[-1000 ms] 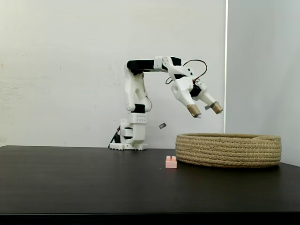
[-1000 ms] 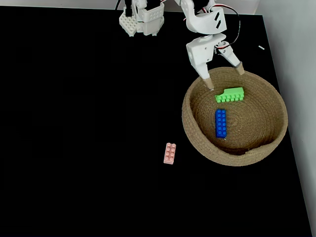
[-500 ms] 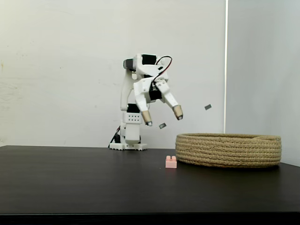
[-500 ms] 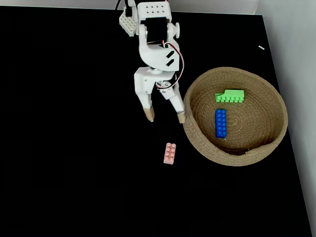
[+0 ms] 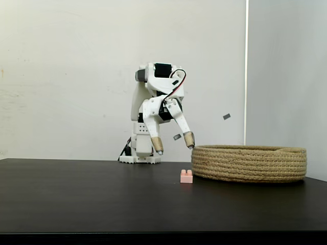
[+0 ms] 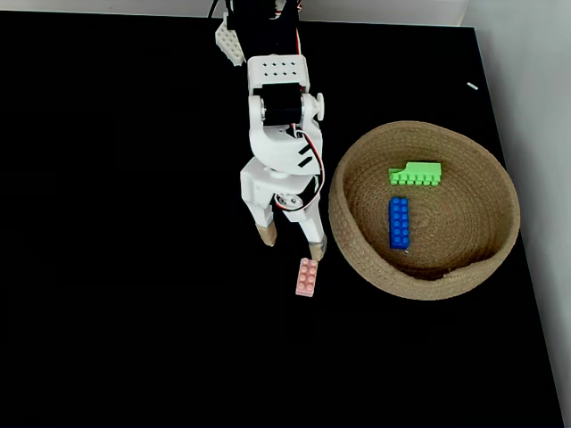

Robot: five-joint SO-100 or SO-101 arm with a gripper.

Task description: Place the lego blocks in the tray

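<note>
The tan coiled-rope tray (image 6: 357,259) (image 5: 250,163) sits at the right of the black table. Inside it lie the green lego block (image 6: 415,172) and the blue lego block (image 6: 399,222). The pale pink lego block (image 6: 307,277) (image 5: 186,176) lies on the table just left of the tray. My white gripper (image 6: 291,242) (image 5: 173,145) hangs open and empty above the table, its tan fingertips (image 6: 264,235) just behind the pink block, with one tip close to the block's far end.
The arm's base (image 6: 241,36) (image 5: 139,150) stands at the back of the table against a white wall. A white panel (image 5: 286,76) rises at the right behind the tray. The table's right edge (image 6: 522,259) runs close by the tray.
The arm swung from above the tray's far rim leftward and forward, then dropped lower toward the pink block. The gripper stayed open. The blocks have not moved.
</note>
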